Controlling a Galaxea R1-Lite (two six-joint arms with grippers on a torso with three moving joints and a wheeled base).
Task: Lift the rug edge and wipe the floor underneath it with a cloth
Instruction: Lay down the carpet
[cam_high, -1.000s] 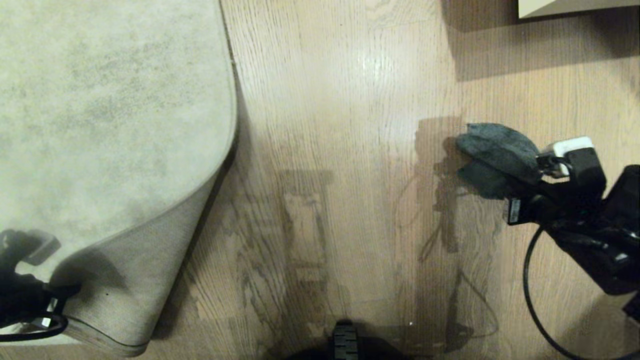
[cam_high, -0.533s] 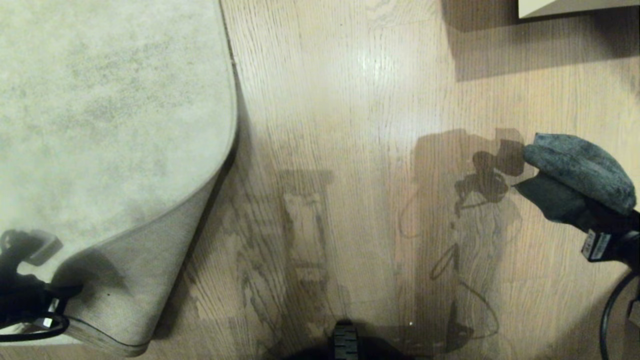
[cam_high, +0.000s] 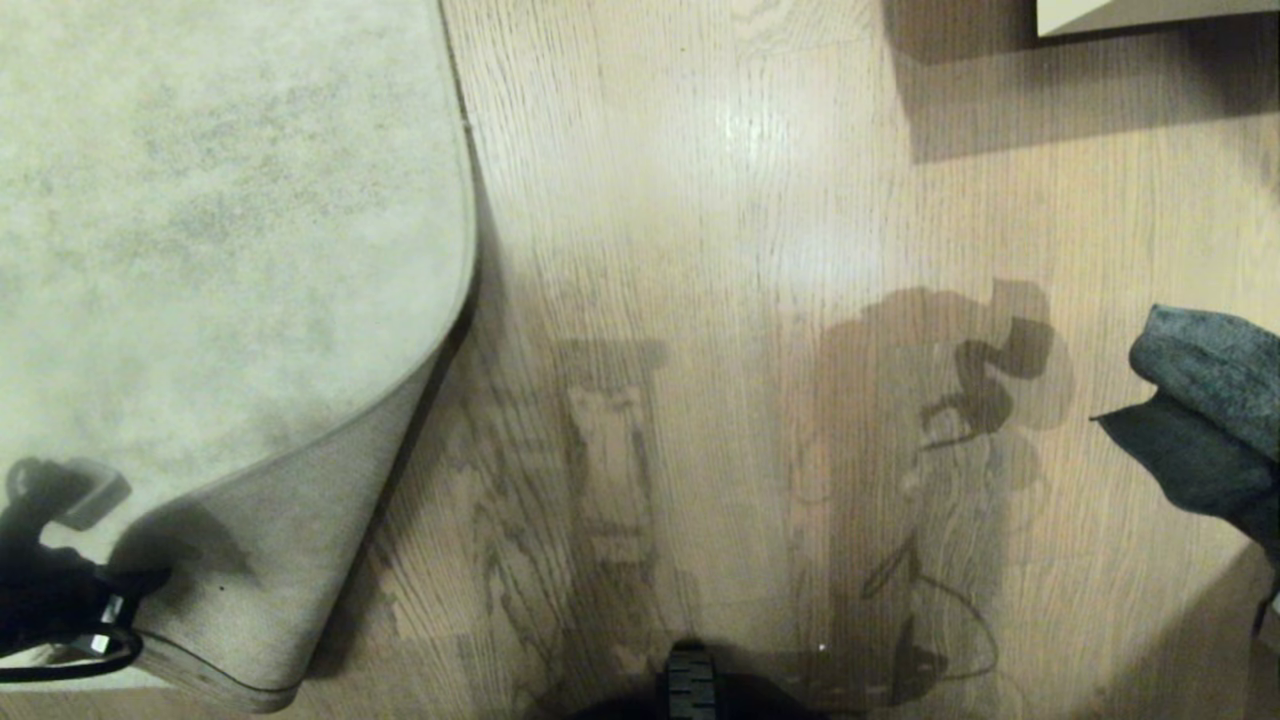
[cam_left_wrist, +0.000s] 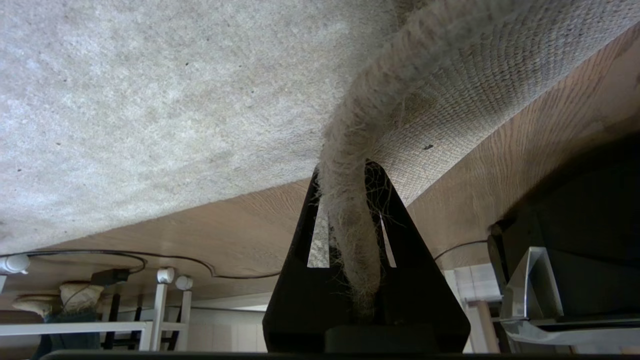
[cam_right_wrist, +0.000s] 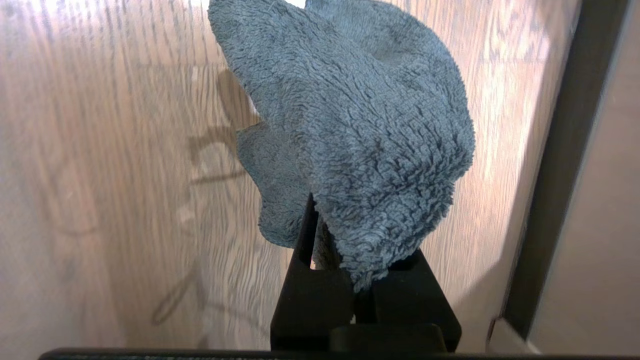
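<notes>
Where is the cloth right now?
The cloth is at the far right edge of the head view, pinched in the right hand above the bare floor, well away from the rug edge.

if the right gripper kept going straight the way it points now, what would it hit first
Probably the bare floor: the right gripper, shut on the cloth, faces wood planks with nothing between, though depth is unclear.

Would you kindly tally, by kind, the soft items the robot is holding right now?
Rugs: 1, the rug edge pinched in the left hand.
Cloths: 1, the cloth clamped in the right hand.
Total: 2
</notes>
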